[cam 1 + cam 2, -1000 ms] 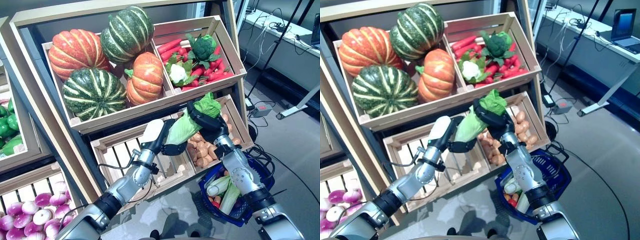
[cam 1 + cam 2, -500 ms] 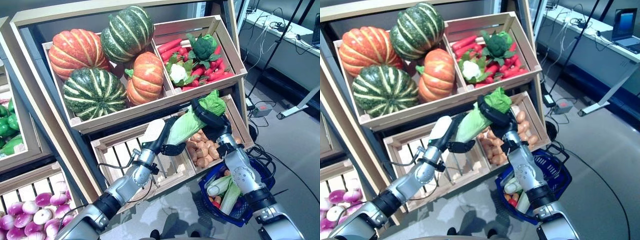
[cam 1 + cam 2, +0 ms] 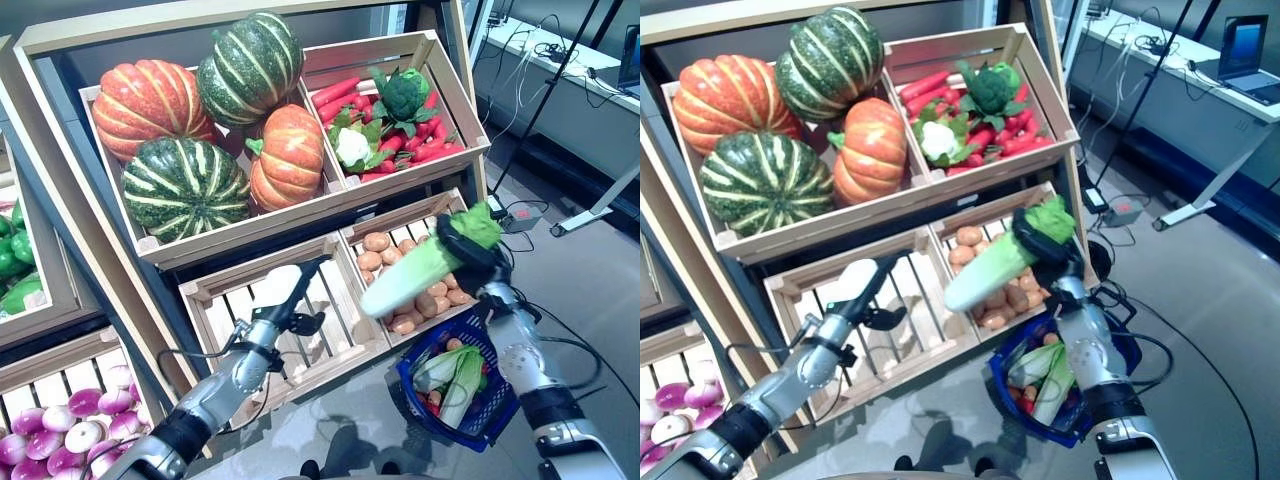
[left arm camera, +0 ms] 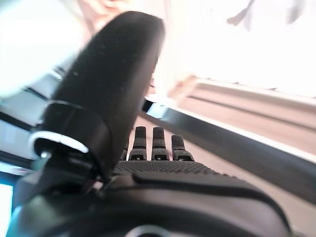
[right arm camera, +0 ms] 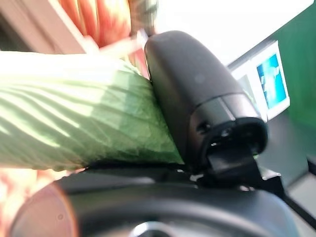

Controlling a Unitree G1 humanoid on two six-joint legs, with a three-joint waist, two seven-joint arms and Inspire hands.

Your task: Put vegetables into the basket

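My right hand (image 3: pixel 464 246) is shut on a long pale-green leafy cabbage (image 3: pixel 412 276) and holds it slanted above the blue basket (image 3: pixel 497 425) on the floor. The right wrist view shows the thumb (image 5: pixel 197 94) against the cabbage (image 5: pixel 69 118). The basket holds green-and-white leafy vegetables (image 3: pixel 452 372) and small red and orange pieces. My left hand (image 3: pixel 284 302) is open and empty, in front of the lower slatted crate, apart from the cabbage. Its straight fingers (image 4: pixel 154 143) show in the left wrist view.
The wooden stand (image 3: pixel 60 230) of crates rises just behind both hands. The lower right crate (image 3: pixel 468 225) is close behind the cabbage. A desk leg (image 3: pixel 600 205) and a power box (image 3: pixel 520 217) with cables stand on the floor at the far right.
The left hand has let go of the cabbage and drawn back to the left. The right hand has carried the cabbage right and down, to above the basket.
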